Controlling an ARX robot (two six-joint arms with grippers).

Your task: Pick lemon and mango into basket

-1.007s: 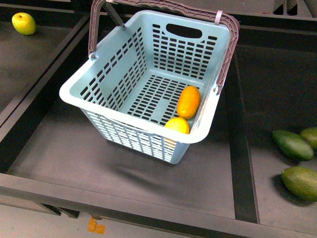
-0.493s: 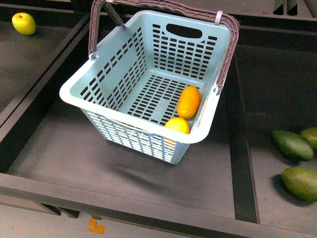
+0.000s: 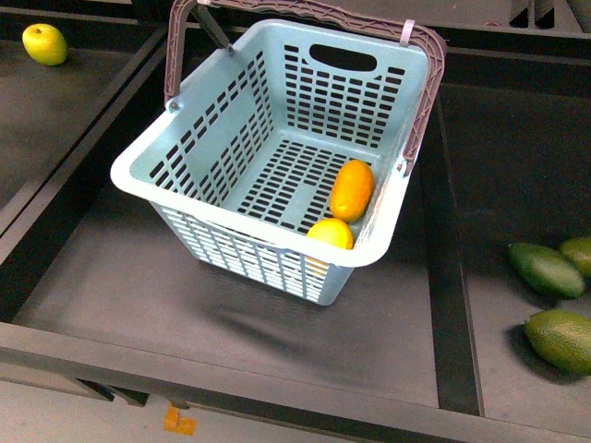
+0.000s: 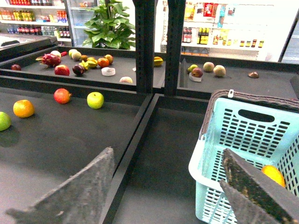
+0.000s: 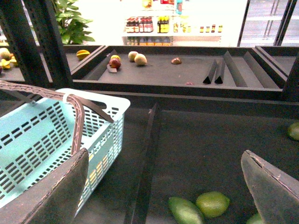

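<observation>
Basket: light teal slotted plastic basket [image 3: 277, 157], mauve ribbed handles.
Contents: smooth oval orange mango [image 3: 352, 190] touching round yellow lemon [image 3: 331, 234].
Fingers: left gripper [image 4: 170, 186] and right gripper [image 5: 163, 196] both spread, empty.

Only fingers show. The left gripper [image 4: 163, 186] has two broad, wedge-shaped fingers [image 4: 74, 196] with rough grey, felt-like pads, speckled and worn; the one at four o'clock looks darker and mottled along a pale edge. The right gripper [image 5: 163, 186] has similar fingers [image 5: 56, 193], grey-brown matte faces with thin light edges. No arm shows in the front view.
</observation>
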